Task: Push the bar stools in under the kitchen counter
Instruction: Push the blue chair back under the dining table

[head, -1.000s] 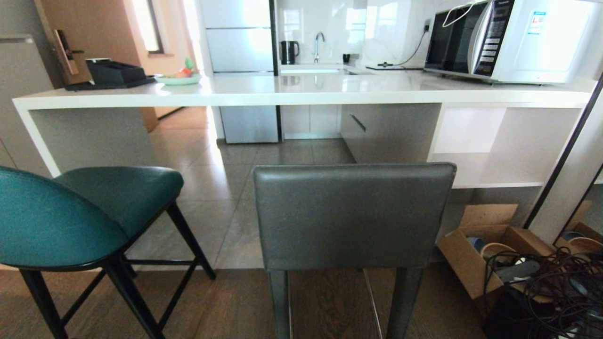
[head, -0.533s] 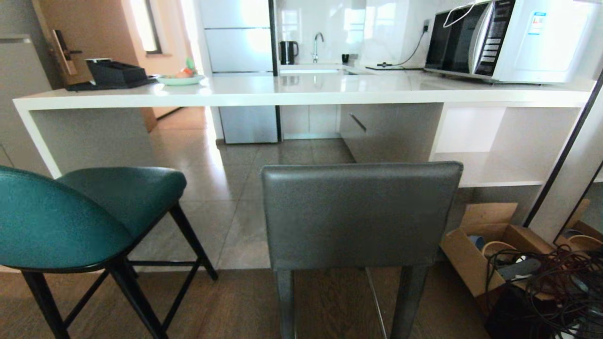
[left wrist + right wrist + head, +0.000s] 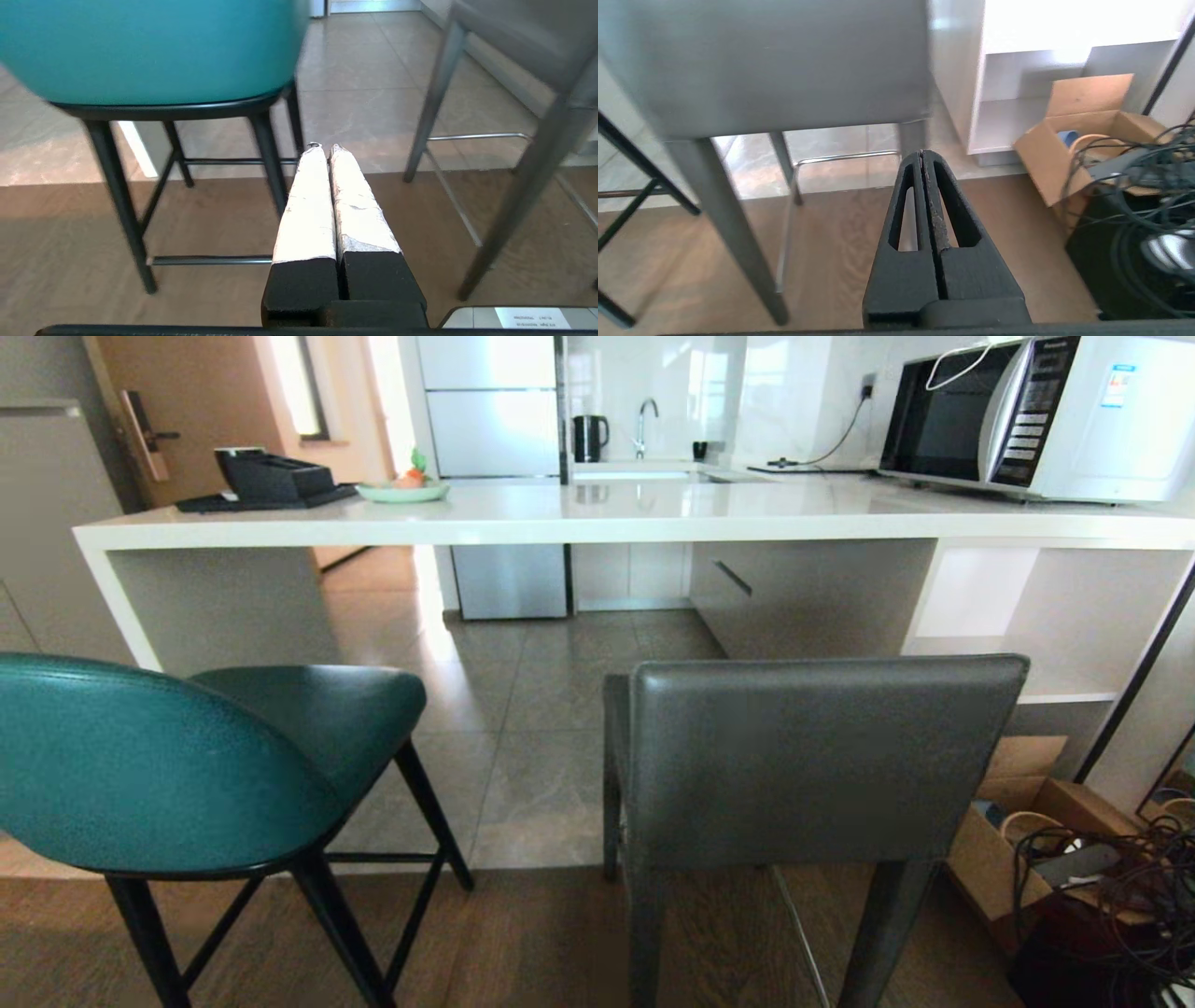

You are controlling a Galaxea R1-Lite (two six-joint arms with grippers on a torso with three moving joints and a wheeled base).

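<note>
Left end effector [image 3: 325, 148]: low, on the near side of the teal stool [image 3: 154, 51], level with its legs; white-wrapped fingers [image 3: 306, 205] pressed together, holding nothing, touching nothing. Tip points at the floor gap between the two stools.

Right end effector [image 3: 923, 153]: low, on the near side of the grey stool [image 3: 766, 65], below its backrest and near its right rear leg; black fingers [image 3: 945, 210] pressed together, empty, clear of the stool. Neither arm shows in the head view.

Teal stool [image 3: 168, 765]: nearest the camera, left of the grey stool, backrest toward the robot, seat pointing at the worktop [image 3: 607, 513]. Its black legs stand on the wood floor, the far ones just short of the tile. It is short of the worktop edge, not under it.

Grey stool [image 3: 822, 756]: just right of the teal stool, apart from it, back toward the robot, also standing out from the worktop.

Box [image 3: 1013, 831] with cables [image 3: 1111, 887]: on the floor right of the grey stool.

Worktop: beyond both stools, white slab on a white side panel [image 3: 117, 607] at its left end. On it, left part: black tray [image 3: 266, 485] and a green plate [image 3: 403, 492]. Right end: microwave [image 3: 1036, 415]. Behind the worktop, a kettle [image 3: 589, 437] and tap [image 3: 643, 425].
</note>
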